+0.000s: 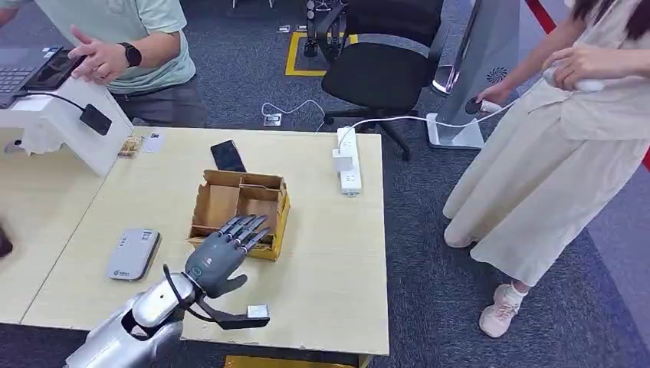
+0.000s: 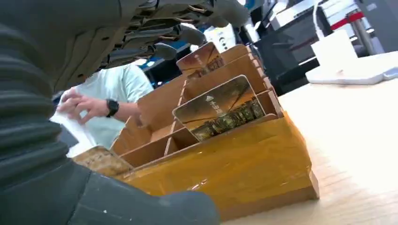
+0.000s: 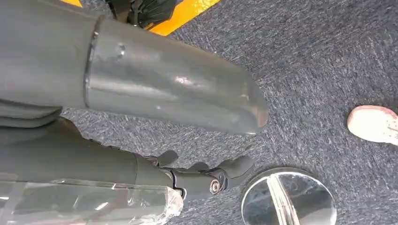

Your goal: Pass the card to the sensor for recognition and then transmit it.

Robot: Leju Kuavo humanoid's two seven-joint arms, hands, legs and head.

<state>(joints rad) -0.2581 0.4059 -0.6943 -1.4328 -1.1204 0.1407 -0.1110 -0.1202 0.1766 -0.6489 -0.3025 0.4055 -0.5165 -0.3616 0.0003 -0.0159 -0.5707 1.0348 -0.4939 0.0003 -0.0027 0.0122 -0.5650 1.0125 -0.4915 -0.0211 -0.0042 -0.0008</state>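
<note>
An open cardboard box point(image 1: 239, 201) with dividers stands mid-table. In the left wrist view a card point(image 2: 219, 108) with a city picture leans upright in a near compartment of the box point(image 2: 244, 164), and a second card point(image 2: 201, 59) stands behind it. My left hand point(image 1: 221, 257) hovers over the box's near edge, holding nothing, with its fingers point(image 2: 164, 35) stretched out above the cards. A flat grey sensor point(image 1: 133, 254) lies on the table to the left of the box. My right hand point(image 3: 197, 176) hangs over the carpet with nothing in it.
A black phone point(image 1: 228, 156) lies behind the box and a white power strip point(image 1: 349, 161) to its right. A seated person point(image 1: 130, 46) is at the back left beside a white stand point(image 1: 61, 126). Another person point(image 1: 559, 153) stands right of the table, and an office chair point(image 1: 383, 69) is behind it.
</note>
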